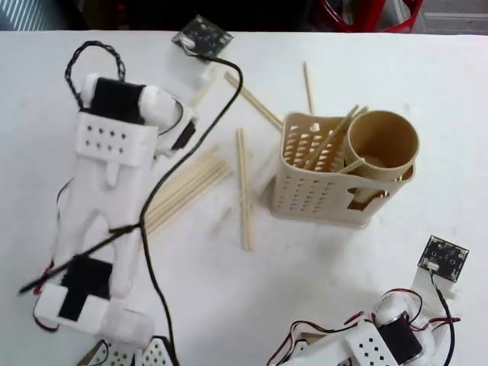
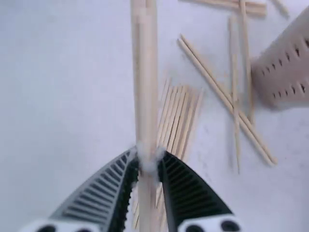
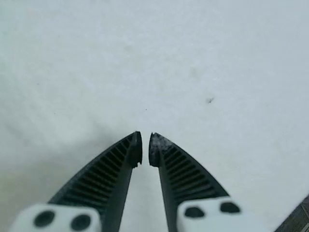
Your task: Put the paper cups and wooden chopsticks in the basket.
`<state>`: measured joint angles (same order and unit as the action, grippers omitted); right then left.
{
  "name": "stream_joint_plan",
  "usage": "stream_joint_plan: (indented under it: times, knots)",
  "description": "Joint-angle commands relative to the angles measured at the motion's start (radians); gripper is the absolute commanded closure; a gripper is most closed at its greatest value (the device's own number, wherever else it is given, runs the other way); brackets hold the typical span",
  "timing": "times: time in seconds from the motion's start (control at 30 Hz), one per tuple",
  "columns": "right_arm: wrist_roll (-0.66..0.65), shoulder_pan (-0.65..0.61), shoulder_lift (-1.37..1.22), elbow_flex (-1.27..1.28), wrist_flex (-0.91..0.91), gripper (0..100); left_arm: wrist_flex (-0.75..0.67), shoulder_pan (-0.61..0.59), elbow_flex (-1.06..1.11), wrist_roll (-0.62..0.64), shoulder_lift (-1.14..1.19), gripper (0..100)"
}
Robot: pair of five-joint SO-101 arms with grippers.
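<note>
Bright, even light, faint soft shadows, slight glare

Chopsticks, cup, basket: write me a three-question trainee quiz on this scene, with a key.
1. True or false: the cup stands inside the basket.
2. What does the left gripper hold? A) the cup B) chopsticks C) nothing
3. Fill in: the right gripper is shut, holds nothing, and is over the bare ____.

Key: 1 true; 2 B; 3 table.
</note>
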<state>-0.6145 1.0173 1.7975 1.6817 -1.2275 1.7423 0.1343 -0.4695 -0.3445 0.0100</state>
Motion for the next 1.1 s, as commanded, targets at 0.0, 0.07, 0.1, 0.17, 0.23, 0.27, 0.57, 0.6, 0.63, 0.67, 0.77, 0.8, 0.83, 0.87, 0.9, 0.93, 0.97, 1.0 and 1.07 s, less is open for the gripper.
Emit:
stream_joint_plan:
  times: [0.0, 0.07, 0.1, 0.17, 0.23, 0.27, 0.57, 0.6, 0.63, 0.67, 0.77, 0.8, 0.83, 0.87, 0.9, 0.93, 0.97, 1.0, 1.07]
  knots:
    - [-0.008, 0.008, 0.001, 0.009, 0.001, 96.1, -0.141, 0.05, -0.014, 0.078, -0.159, 98]
    - [-0.008, 0.008, 0.001, 0.009, 0.001, 96.1, -0.192, 0.105, -0.014, 0.123, -0.217, 98]
    - [-0.008, 0.008, 0.001, 0.009, 0.001, 96.1, -0.218, 0.142, -0.014, 0.163, -0.246, 98]
    - [-0.008, 0.008, 0.001, 0.009, 0.001, 96.1, -0.284, 0.214, -0.009, 0.235, -0.292, 98]
    - [-0.008, 0.008, 0.001, 0.009, 0.001, 96.1, -0.362, 0.292, -0.005, 0.276, -0.317, 98]
    - [-0.008, 0.008, 0.001, 0.009, 0.001, 96.1, -0.402, 0.331, -0.005, 0.29, -0.317, 98]
    - [-0.008, 0.008, 0.001, 0.009, 0.001, 96.1, -0.783, 0.533, 0.029, 0.299, -0.286, 98]
    - [-0.008, 0.008, 0.001, 0.009, 0.001, 96.1, -0.832, 0.541, 0.048, 0.301, -0.271, 98]
    - [-0.008, 0.008, 0.001, 0.009, 0.001, 96.1, -0.876, 0.544, 0.068, 0.301, -0.257, 98]
    - [-0.008, 0.008, 0.001, 0.009, 0.001, 96.1, -0.916, 0.55, 0.094, 0.307, -0.24, 98]
    - [-0.008, 0.008, 0.001, 0.009, 0.001, 96.1, -1.031, 0.564, 0.169, 0.359, -0.196, 98]
    - [-0.008, 0.008, 0.001, 0.009, 0.001, 96.1, -1.063, 0.565, 0.19, 0.367, -0.183, 98]
    - [-0.008, 0.008, 0.001, 0.009, 0.001, 96.1, -1.091, 0.567, 0.21, 0.37, -0.173, 98]
    - [-0.008, 0.008, 0.001, 0.009, 0.001, 96.1, -1.109, 0.567, 0.229, 0.371, -0.163, 98]
    - [-0.008, 0.008, 0.001, 0.009, 0.001, 96.1, -1.119, 0.568, 0.247, 0.371, -0.157, 98]
    - [-0.008, 0.008, 0.001, 0.009, 0.001, 96.1, -1.125, 0.567, 0.267, 0.371, -0.153, 98]
    - [-0.008, 0.008, 0.001, 0.009, 0.001, 96.1, -1.126, 0.564, 0.284, 0.371, -0.153, 98]
    - [-0.008, 0.008, 0.001, 0.009, 0.001, 96.1, -1.126, 0.564, 0.299, 0.371, -0.156, 98]
    - [-0.008, 0.008, 0.001, 0.009, 0.001, 96.1, -1.126, 0.562, 0.321, 0.371, -0.156, 98]
